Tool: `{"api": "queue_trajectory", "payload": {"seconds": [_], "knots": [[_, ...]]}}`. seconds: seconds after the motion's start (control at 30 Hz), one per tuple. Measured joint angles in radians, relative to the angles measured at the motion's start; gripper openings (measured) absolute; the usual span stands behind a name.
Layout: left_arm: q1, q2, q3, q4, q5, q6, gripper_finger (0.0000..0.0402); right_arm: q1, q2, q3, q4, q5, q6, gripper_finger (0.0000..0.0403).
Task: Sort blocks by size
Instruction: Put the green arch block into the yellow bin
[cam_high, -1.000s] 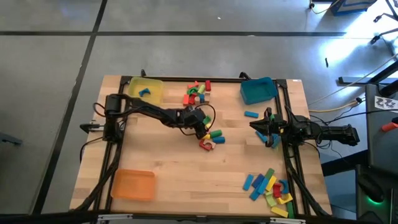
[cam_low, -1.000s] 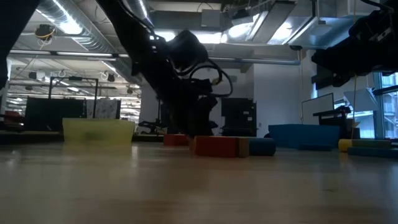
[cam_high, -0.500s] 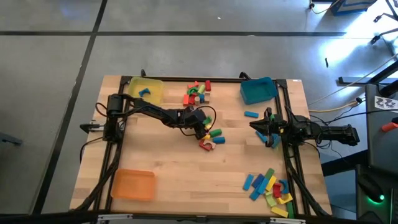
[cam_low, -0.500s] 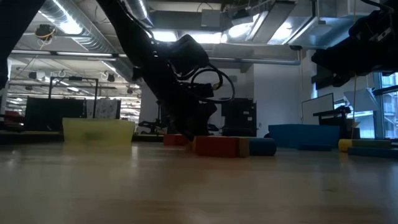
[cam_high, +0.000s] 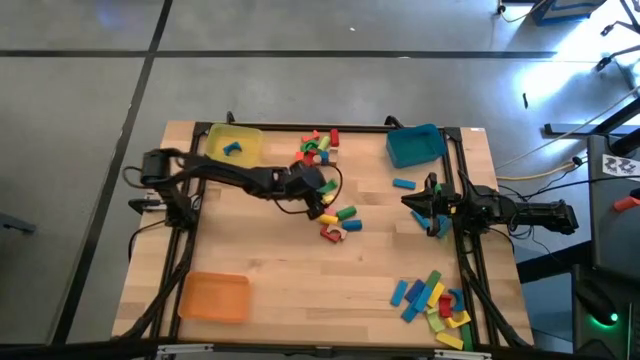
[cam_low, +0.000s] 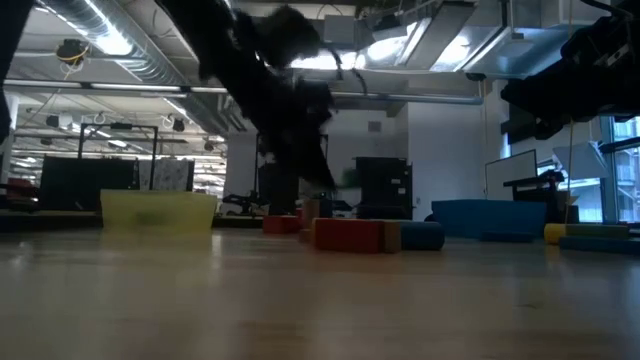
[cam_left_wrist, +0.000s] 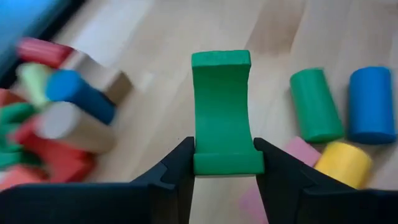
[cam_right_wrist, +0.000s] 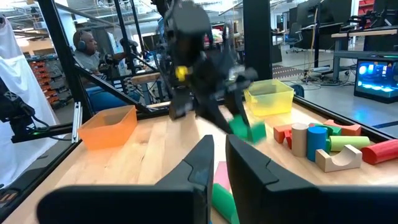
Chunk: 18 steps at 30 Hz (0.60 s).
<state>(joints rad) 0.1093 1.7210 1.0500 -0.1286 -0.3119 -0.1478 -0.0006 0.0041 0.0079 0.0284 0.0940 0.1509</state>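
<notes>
The left gripper (cam_left_wrist: 224, 163) is clamping a green arch-shaped toy block (cam_left_wrist: 222, 112) above the wooden table (cam_high: 300, 270), centre of the high view, beside scattered coloured blocks (cam_high: 340, 222). The right gripper (cam_high: 412, 201) is waiting at centre right, fingers nearly together and holding nothing.

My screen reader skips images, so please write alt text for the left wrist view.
The left gripper clamps a green arch block between its two dark fingers, above the wooden table. Nearby lie green, blue and yellow cylinders.
</notes>
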Motion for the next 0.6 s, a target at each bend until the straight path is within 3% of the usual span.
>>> {"api": "queue_trajectory", "payload": {"seconds": [0.17, 0.3, 0.47, 0.6], "knots": [[0.018, -0.164, 0.000, -0.153, -0.073, 0.002, 0.0125, 0.000, 0.000, 0.000, 0.000, 0.000, -0.002, 0.0046], [0.056, -0.289, 0.001, -0.300, -0.209, 0.001, 0.0125, 0.000, 0.000, 0.000, 0.000, 0.000, -0.002, 0.0046], [0.151, -0.404, 0.001, -0.524, -0.331, -0.047, 0.0126, 0.000, 0.000, 0.000, 0.000, 0.000, -0.002, 0.0046], [0.247, -0.446, -0.021, -0.643, -0.349, -0.105, 0.0129, 0.000, 0.000, 0.000, 0.004, 0.003, -0.002, 0.0046]]}}
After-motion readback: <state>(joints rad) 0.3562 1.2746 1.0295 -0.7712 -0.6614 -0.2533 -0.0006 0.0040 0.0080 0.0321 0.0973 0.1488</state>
